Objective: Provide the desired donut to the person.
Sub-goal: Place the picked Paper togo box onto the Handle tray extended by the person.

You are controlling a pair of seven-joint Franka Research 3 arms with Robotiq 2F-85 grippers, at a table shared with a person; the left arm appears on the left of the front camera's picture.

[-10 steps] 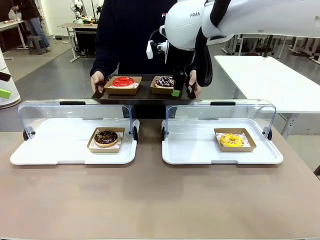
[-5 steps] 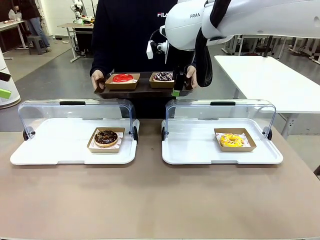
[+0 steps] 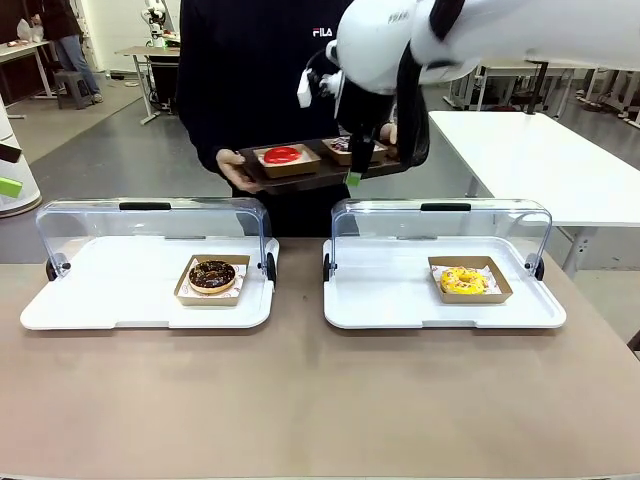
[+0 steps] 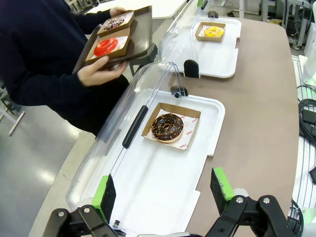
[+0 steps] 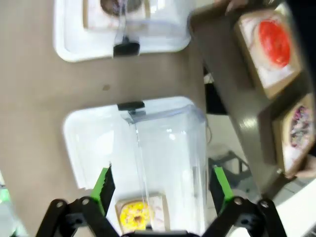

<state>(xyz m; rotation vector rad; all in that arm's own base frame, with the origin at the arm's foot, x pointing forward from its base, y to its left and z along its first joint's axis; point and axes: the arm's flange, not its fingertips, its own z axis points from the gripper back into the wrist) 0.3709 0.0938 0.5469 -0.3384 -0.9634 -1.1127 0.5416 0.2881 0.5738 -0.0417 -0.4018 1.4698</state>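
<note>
While the person [image 3: 250,70] stands at the far side of the bench [image 3: 300,400], both hands carry a dark tray [image 3: 325,170] at waist height.

- On the dark tray: a red-glazed donut [image 3: 282,155] in a brown carton, and beside it a dark sprinkled donut [image 4: 114,22] in a second carton.
- Left white tray [image 3: 120,290], clear lid raised: a chocolate donut [image 3: 212,274] in a carton.
- Right white tray [image 3: 400,295], clear lid raised: a yellow donut [image 3: 463,280] in a carton.
- Right gripper [image 5: 160,190]: jaws released, grasping nothing, raised over the right white tray, just in front of the dark tray.
- Left gripper [image 4: 162,190]: jaws released, empty, above the left white tray.
</note>
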